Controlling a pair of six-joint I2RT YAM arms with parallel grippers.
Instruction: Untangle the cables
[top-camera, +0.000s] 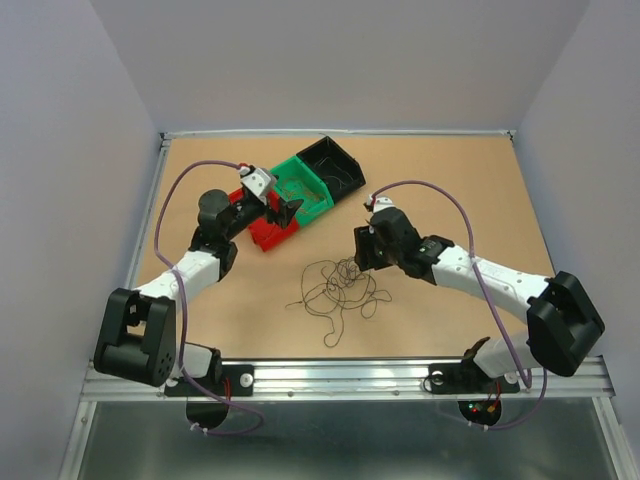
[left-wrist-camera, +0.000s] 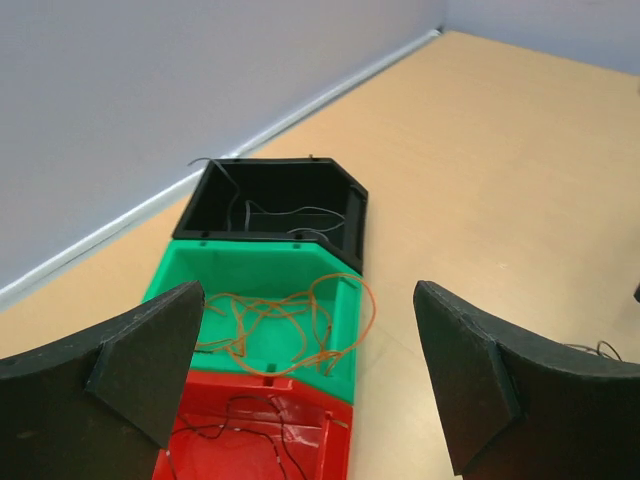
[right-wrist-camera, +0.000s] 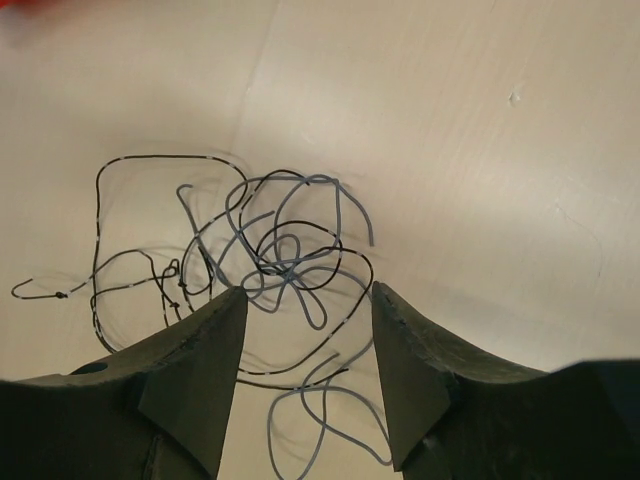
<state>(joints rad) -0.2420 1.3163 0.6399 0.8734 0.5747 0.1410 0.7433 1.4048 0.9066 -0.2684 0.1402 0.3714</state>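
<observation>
A loose tangle of thin dark and grey-blue cables (top-camera: 340, 285) lies on the brown table in front of both arms. In the right wrist view the tangle (right-wrist-camera: 280, 255) lies just beyond and between my fingertips. My right gripper (top-camera: 361, 250) (right-wrist-camera: 308, 295) is open and empty, low at the tangle's right edge. My left gripper (top-camera: 288, 208) (left-wrist-camera: 310, 380) is open and empty, above the red and green bins. Orange wires (left-wrist-camera: 290, 320) lie in the green bin (left-wrist-camera: 200, 265). A dark wire (left-wrist-camera: 240, 420) lies in the red bin (left-wrist-camera: 338, 445). Thin wires (left-wrist-camera: 290, 212) lie in the black bin (left-wrist-camera: 357, 215).
The three bins stand in a diagonal row at the back left: red (top-camera: 266, 238), green (top-camera: 287, 166), black (top-camera: 345, 160). Grey walls close the table at the back and sides. A metal rail (top-camera: 340, 375) runs along the near edge.
</observation>
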